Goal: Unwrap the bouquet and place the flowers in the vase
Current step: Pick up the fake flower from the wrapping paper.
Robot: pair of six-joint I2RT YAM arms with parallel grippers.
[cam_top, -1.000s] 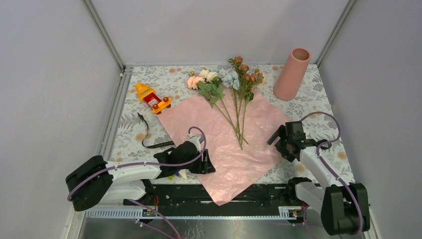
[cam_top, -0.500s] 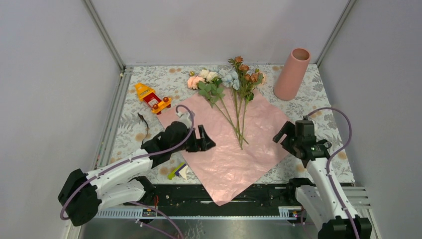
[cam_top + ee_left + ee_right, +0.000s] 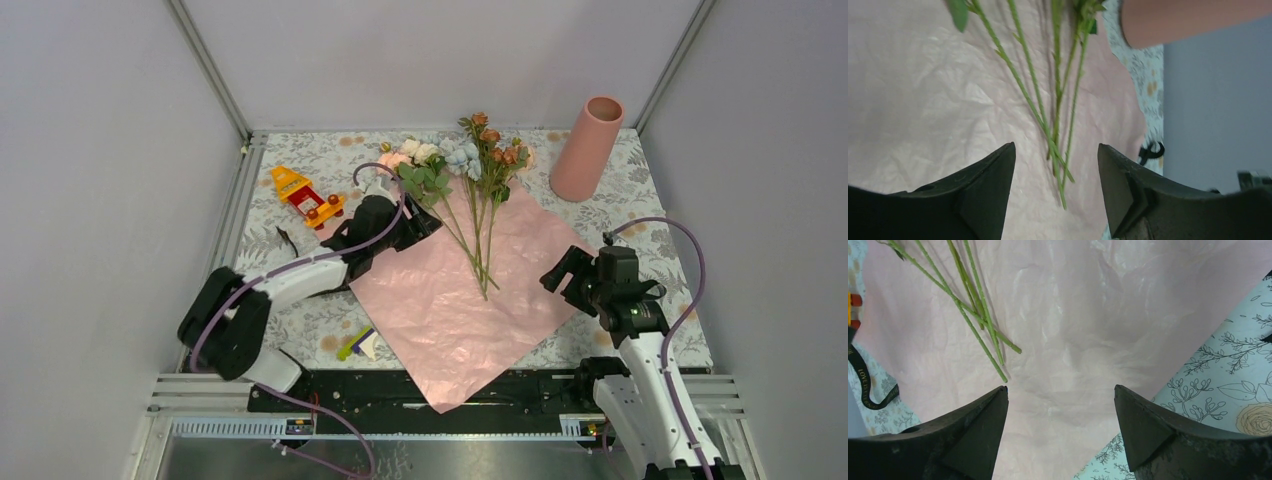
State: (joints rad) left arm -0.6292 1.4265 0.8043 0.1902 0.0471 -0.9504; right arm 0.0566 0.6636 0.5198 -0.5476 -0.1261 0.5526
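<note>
Several flowers (image 3: 478, 150) lie loose on the paper (image 3: 450, 310), long axis running far to near, stem ends nearest the arms (vase (image 3: 587, 150) upright, far right of the surface). Left claw (image 3: 418, 222) sits just beside the leaves, open, empty. Right claw (image 3: 560, 275) open, empty, farther off.

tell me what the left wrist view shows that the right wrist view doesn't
Only left wrist: the vase, a pink side at the top right. Only right wrist: the black ribbon and a bit of the red and yellow toy at the left edge. Both: green stems lying on the pink paper, past the left end effector and right end effector, both open.
</note>
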